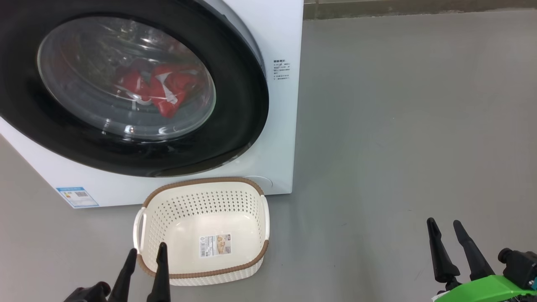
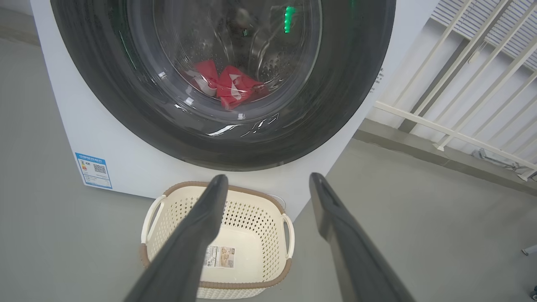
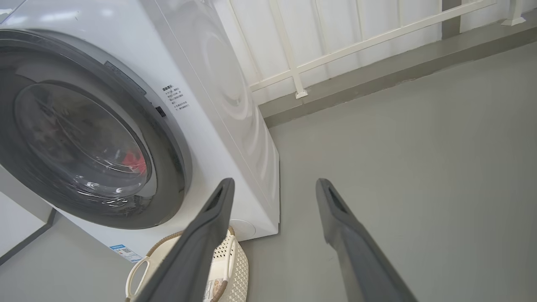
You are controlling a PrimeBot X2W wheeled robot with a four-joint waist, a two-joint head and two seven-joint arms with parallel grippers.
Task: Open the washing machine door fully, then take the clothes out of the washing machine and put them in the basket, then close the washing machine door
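Red clothes (image 1: 168, 92) are enclosed in the washing machine (image 1: 285, 126), a label (image 1: 215, 245) in the basket (image 1: 201, 181) before it; left gripper (image 1: 147, 247) and right gripper (image 1: 443, 221) are spread wide.

No wording legible. On the washing machine (image 1: 281, 138): small black print (image 1: 281, 69) right of the door (image 1: 239, 126); blue QR sticker (image 1: 78, 196) below-left of it. Paper label (image 1: 215, 245) in the basket (image 1: 201, 183): barcode, small print and a picture.

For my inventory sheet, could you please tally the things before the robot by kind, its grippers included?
Washing machine: 1
Door: 1
Clothes heap: 1
Basket: 1
Grippers: 2, left gripper and right gripper
Total: 6
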